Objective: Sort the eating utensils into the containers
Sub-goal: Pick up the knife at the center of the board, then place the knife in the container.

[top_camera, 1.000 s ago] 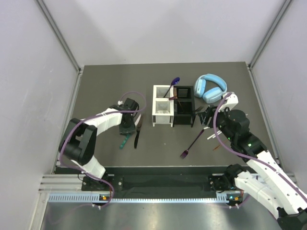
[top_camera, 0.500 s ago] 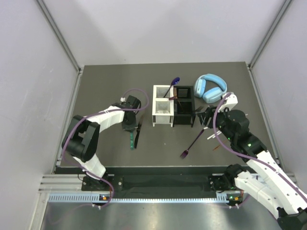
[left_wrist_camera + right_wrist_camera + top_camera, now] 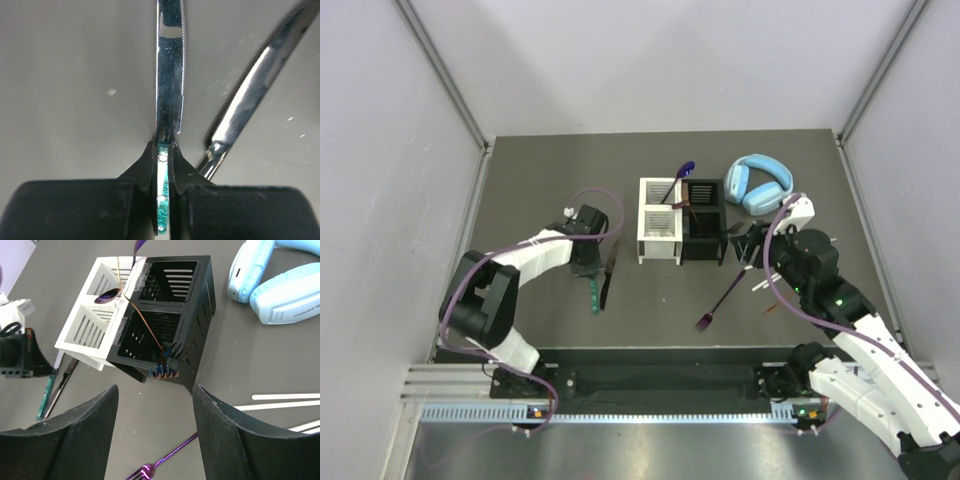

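Pincer on my left arm pinches the green-handled serrated steel knife, slim silvery blade just right of it; my right pincer stands spread.

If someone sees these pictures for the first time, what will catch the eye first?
Most likely the light-blue headphones, far right on the dark table, the brightest colour there. Next, the white caddy and black caddy side by side in the middle, a purple spoon poking out at the far end. In the left wrist view, the left end effector is shut on a green-handled knife.
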Robot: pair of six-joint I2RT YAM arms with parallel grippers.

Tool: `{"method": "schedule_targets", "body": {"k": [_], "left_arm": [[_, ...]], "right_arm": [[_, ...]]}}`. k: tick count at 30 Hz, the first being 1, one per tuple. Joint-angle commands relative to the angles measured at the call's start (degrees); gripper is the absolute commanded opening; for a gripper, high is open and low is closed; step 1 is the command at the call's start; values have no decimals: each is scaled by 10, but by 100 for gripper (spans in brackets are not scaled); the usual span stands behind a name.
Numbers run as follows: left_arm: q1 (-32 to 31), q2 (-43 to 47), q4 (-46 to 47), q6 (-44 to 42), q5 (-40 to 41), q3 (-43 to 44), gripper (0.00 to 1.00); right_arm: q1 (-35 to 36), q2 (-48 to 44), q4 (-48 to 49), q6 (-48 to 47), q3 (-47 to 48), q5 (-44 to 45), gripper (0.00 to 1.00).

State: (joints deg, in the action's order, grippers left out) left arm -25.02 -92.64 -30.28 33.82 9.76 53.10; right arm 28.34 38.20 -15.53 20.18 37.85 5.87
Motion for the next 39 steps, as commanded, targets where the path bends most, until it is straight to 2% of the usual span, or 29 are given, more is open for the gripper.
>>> {"method": "schedule_targets", "body": {"k": [1, 10, 16, 21, 28, 32, 39], "left_arm": [[3, 62, 7, 31, 39, -26, 0], [3, 239, 52, 49, 113, -26, 0], [-4, 284, 155, 6, 81, -36, 0], [-25, 276, 266, -23, 81, -30, 0], [-92, 193, 415, -85, 90, 7, 0], [-108, 160, 457, -102, 100, 38, 0], [-117, 119, 465, -138, 102, 118, 0]], "right_arm": [[-3, 2, 16, 1, 8, -4, 61], [-3, 13, 19, 6, 5, -4, 61], [-3, 23, 24, 9, 0, -7, 61], [-3, 25, 26, 11, -2, -5, 61], [-4, 36, 30, 12, -12, -2, 61], [-3, 43, 29, 12, -12, -4, 61], [-3, 37, 22, 6, -14, 8, 61]]}}
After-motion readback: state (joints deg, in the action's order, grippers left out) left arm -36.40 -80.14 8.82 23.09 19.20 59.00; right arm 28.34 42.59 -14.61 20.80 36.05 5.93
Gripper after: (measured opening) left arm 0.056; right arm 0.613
